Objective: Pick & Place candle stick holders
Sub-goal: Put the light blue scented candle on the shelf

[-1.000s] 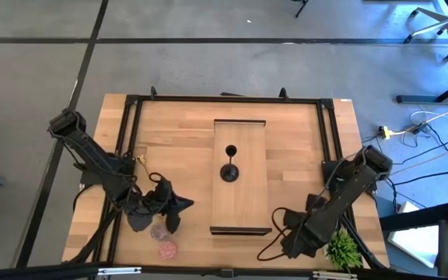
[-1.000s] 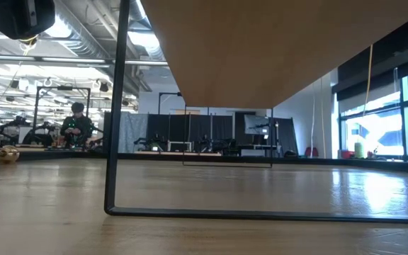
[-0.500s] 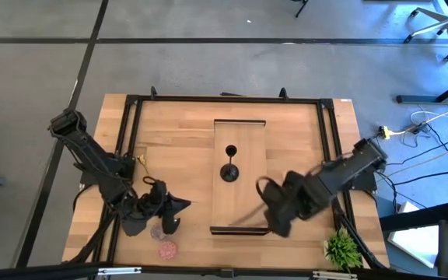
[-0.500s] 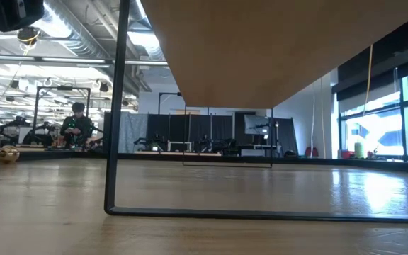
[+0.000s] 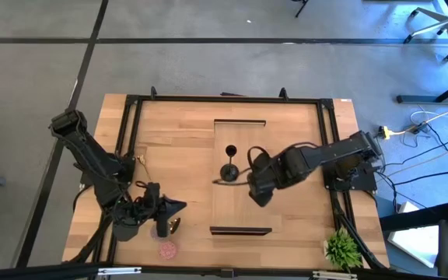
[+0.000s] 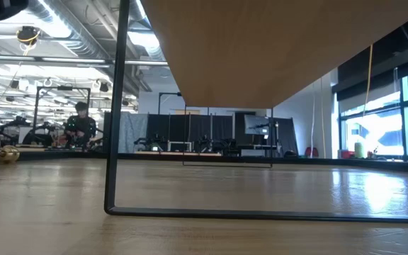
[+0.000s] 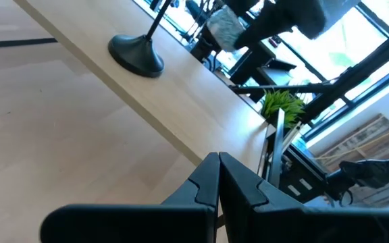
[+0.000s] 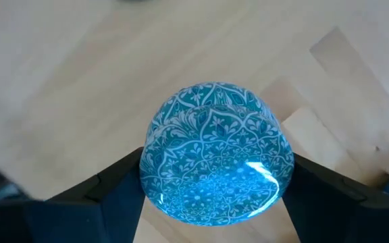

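Right gripper (image 8: 215, 202) clamped on light-blue holder (image 8: 216, 152), carried over raised wooden shelf (image 5: 239, 210), just at 3 o'clock of black holder (image 5: 229, 172) standing there, likely to set it alongside. Left gripper (image 7: 218, 183) pinched closed, empty, raised at table's 8 o'clock, beside gold holder (image 5: 174, 226); pink holder (image 5: 167, 250) at its 6 o'clock

My overhead view is evenly lit, with only soft shadows under my arms on the counter (image 5: 177, 140). At counter height, the ceiling lights (image 6: 27, 32) and the windows (image 6: 374, 134) glare bright, and the near wood blurs. Daylight washes out my left wrist view. The blue patterned holder (image 8: 217, 150) carries a bright highlight, and the wood behind it is out of focus.
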